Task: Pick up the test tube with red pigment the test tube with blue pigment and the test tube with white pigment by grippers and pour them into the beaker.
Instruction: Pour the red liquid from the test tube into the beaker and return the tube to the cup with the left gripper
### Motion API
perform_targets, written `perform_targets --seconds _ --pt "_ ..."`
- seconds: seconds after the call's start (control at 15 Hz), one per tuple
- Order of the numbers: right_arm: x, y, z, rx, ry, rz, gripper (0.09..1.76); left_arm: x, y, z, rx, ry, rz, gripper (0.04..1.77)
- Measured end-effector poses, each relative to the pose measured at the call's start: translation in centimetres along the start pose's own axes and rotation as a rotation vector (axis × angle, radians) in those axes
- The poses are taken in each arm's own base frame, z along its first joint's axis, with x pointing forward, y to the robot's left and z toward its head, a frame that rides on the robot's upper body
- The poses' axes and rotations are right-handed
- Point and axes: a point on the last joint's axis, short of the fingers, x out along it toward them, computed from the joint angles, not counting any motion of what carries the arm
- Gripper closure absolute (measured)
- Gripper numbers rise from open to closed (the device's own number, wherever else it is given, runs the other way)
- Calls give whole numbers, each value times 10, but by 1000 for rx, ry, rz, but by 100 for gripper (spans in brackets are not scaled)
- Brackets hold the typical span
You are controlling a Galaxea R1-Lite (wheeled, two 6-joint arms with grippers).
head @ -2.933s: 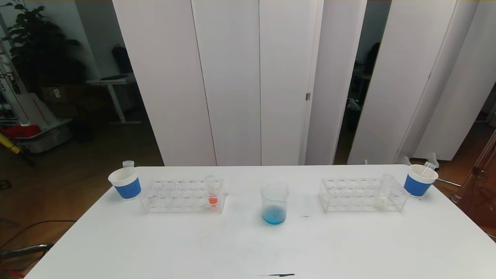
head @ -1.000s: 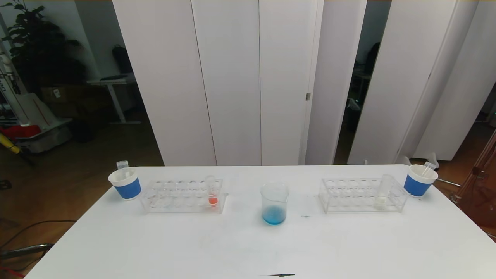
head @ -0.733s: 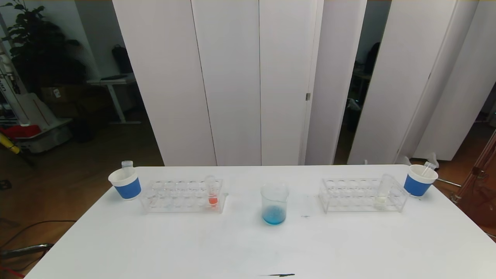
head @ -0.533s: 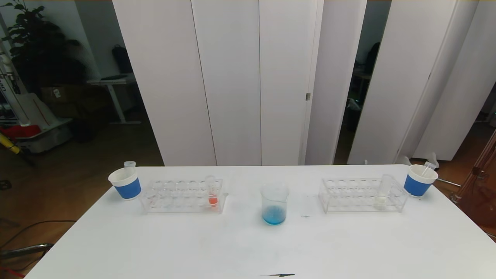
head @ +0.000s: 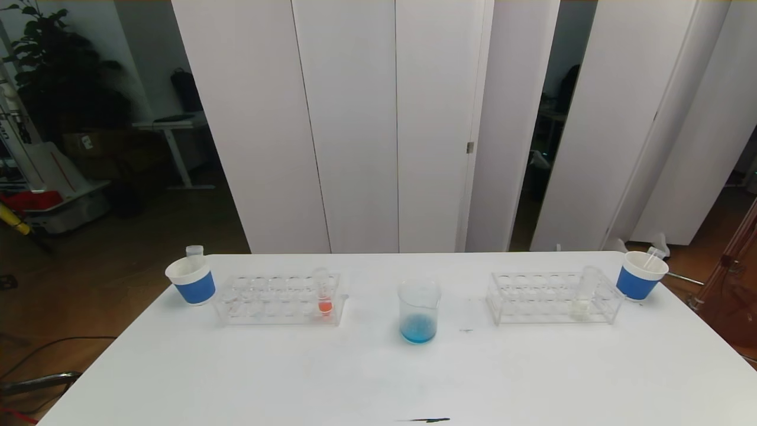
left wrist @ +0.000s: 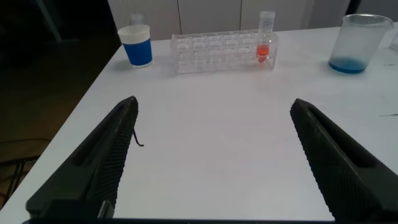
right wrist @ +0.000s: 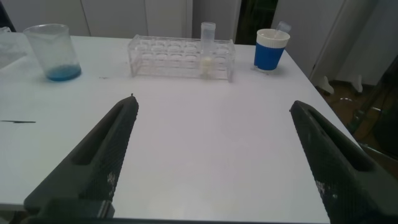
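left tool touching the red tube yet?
Apart. In the left wrist view the left tool is open over bare table, with the red tube standing in its rack well beyond the fingertips.

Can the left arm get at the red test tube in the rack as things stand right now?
Probably yes. The left gripper is open over bare table, and nothing stands between it and the red test tube, upright at the right end of its rack, its top sticking up clear.
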Motion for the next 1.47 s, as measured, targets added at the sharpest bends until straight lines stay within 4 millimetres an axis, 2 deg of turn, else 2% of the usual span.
perform_targets --seconds 1.2,1.47 --pt "0 0 0 0 0 0 10 0 0 1 6 -6 2 6" --pt "0 0 0 0 0 0 10 -5 1 17 7 -58 11 6"
